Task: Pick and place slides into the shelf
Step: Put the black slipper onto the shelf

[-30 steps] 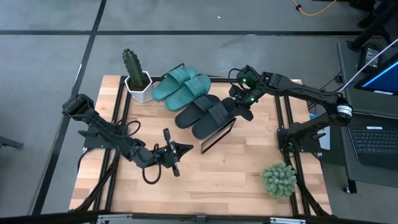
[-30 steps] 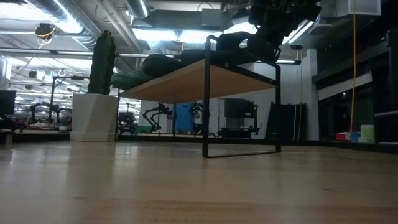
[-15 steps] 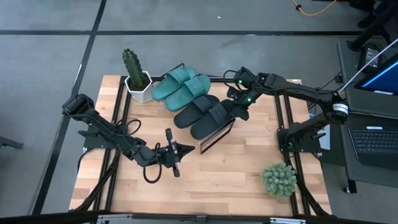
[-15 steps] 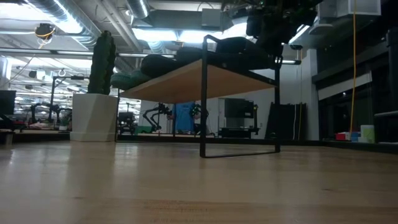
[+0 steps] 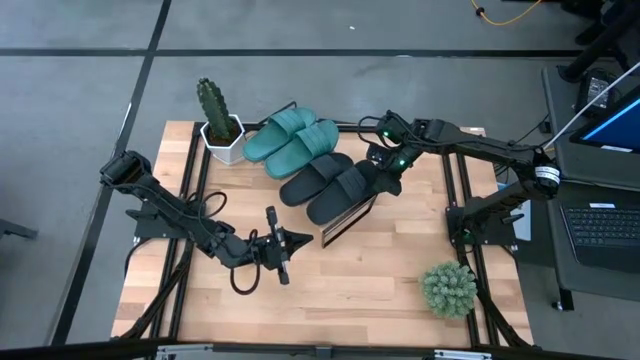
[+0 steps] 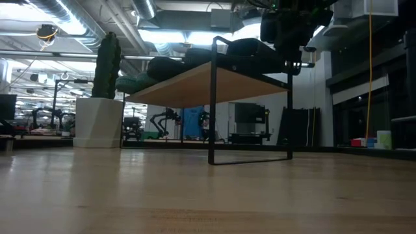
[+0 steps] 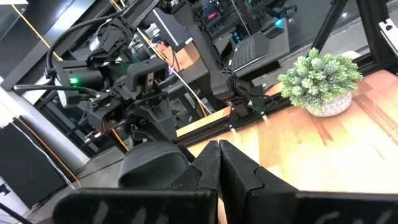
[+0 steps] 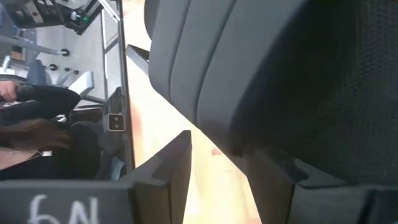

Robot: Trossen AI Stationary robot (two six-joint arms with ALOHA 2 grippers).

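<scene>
Overhead, right gripper (image 5: 385, 172) reaches over shelf (image 5: 345, 218), fingers spread astride black slide (image 5: 345, 186) on plank beside teal pair (image 5: 290, 138). Left gripper (image 5: 290, 240) pinched closed, empty, high over tabletop (image 5: 380, 280).

Items shown: four slides (two teal slides (image 5: 289, 137), two black slides (image 5: 333, 184)), one shelf (image 5: 347, 221), two potted plants, apparently: cactus (image 5: 213, 107), bush (image 5: 448, 289); two arms.
</scene>
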